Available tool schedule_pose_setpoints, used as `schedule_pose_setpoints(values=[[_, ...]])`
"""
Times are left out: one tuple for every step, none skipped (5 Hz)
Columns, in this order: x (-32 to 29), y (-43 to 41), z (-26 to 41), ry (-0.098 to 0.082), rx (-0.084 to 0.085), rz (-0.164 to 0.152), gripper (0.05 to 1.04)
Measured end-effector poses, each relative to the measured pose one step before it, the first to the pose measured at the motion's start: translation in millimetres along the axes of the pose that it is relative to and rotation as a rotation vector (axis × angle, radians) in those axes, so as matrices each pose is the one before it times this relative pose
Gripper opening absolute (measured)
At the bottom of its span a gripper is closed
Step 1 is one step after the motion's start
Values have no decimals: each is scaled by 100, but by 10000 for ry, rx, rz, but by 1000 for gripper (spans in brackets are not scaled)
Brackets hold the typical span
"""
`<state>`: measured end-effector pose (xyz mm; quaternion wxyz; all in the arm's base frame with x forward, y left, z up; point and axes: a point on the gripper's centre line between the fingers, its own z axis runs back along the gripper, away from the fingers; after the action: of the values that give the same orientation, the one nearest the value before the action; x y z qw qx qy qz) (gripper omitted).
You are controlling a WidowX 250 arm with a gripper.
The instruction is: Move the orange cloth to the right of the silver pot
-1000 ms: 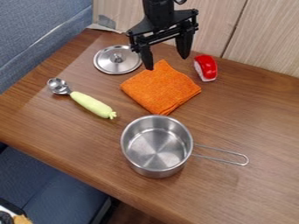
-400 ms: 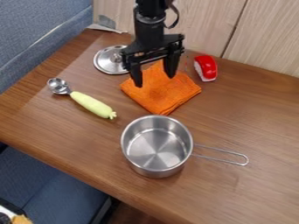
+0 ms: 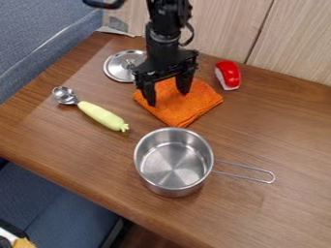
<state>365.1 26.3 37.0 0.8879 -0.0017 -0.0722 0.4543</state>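
Open claw w/ fingers over orange cloth, nr pot.

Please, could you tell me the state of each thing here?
Orange cloth: folded, lying flat.
Silver pot: upright, uncovered, empty.
Lid: off the pot, knob up.
Scoop: lying down.
Red-and-white object: apart from the cloth.
Gripper: jaws open, at the cloth.

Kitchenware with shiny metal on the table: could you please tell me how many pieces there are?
3: the lid, at the back left; the scoop, at the left; and the pot, in front of the orange cloth.
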Motion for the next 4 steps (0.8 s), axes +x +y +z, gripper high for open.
schedule_pose_setpoints(values=[[40,-806,-1170,179,203,98,999],[293,-591,-252,-60,36,117,1000],[-588,-300,-50,-19,-3,-62,1000],[-1226,-108,-47,124,44,-231,999]])
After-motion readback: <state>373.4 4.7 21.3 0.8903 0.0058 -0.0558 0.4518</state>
